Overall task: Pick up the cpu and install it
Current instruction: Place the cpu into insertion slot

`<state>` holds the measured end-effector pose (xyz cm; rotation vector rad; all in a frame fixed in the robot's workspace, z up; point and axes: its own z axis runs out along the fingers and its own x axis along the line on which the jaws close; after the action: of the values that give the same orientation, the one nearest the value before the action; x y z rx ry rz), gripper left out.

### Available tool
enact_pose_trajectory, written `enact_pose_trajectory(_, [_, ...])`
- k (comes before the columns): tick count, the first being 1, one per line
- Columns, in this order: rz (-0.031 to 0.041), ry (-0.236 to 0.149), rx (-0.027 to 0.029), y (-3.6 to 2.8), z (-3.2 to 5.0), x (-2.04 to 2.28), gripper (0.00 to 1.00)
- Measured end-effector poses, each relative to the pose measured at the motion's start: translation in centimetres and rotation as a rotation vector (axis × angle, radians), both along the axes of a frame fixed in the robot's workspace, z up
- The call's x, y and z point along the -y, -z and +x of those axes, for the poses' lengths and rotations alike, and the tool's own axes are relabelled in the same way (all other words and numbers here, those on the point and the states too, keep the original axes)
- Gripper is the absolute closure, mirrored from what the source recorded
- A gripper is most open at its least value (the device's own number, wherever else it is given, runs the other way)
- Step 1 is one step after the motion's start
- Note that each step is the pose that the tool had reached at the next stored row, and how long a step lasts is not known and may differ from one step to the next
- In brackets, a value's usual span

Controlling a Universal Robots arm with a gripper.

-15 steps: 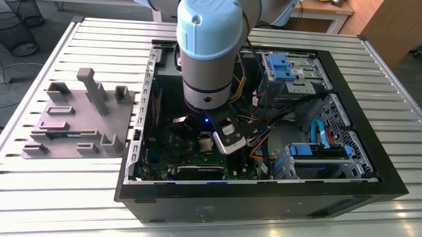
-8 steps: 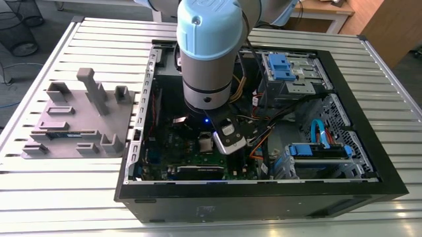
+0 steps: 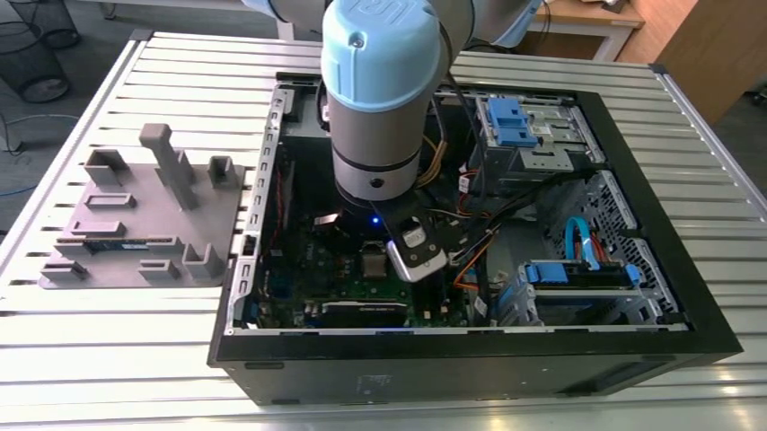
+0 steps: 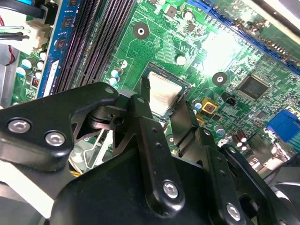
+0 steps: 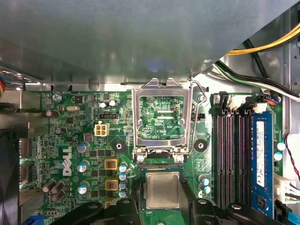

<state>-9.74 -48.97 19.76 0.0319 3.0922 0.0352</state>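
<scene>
A pale ribbed metal table carries two things. An open black computer case lies flat on it, around and beneath the gripper. A grey plastic fixture plate with upright blocks lies beside the case, well apart from the gripper, on the exterior view's left.

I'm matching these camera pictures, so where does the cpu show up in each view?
Exterior view: a small grey square, under the arm.
First wrist view: the cpu lies next to the open socket frame.
Second wrist view: the cpu lies on the green motherboard.
Shared landmark: the blue memory stick, in both wrist views.
</scene>
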Motion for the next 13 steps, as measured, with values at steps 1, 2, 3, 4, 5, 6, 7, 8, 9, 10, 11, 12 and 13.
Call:
enact_pose_trajectory(1, [0.0002,0.000,0.0001,0.03,0.00,0.00,0.55])
enact_pose_trajectory(2, [0.0005,0.000,0.0003,0.10,0.00,0.00,0.55])
enact_pose_trajectory(3, [0.0004,0.000,0.0002,0.16,0.00,0.00,0.55])
enact_pose_trajectory(4, [0.0001,0.000,0.0000,0.19,0.00,0.00,0.55])
enact_pose_trajectory(5, [0.0000,0.000,0.0000,0.22,0.01,0.01,0.55])
enact_pose_trajectory(6, [-0.0001,0.000,-0.0001,0.23,0.01,0.01,0.55])
enact_pose_trajectory(7, [-0.0005,0.000,-0.0001,0.24,0.02,0.01,0.55])
enact_pose_trajectory(8, [-0.0006,0.000,0.0000,0.25,0.05,0.00,0.55])
enact_pose_trajectory(9, [-0.0009,0.000,0.0000,0.26,0.08,0.00,0.55])
enact_pose_trajectory(10, [-0.0011,0.000,0.0000,0.27,0.11,0.00,0.55])
enact_pose_trajectory(11, [-0.0014,0.000,0.0000,0.28,0.12,0.01,0.55])
enact_pose_trajectory(12, [-0.0014,0.000,0.0001,0.30,0.12,0.01,0.55])
enact_pose_trajectory(13, [-0.0012,0.000,0.0002,0.36,0.12,0.00,0.55])
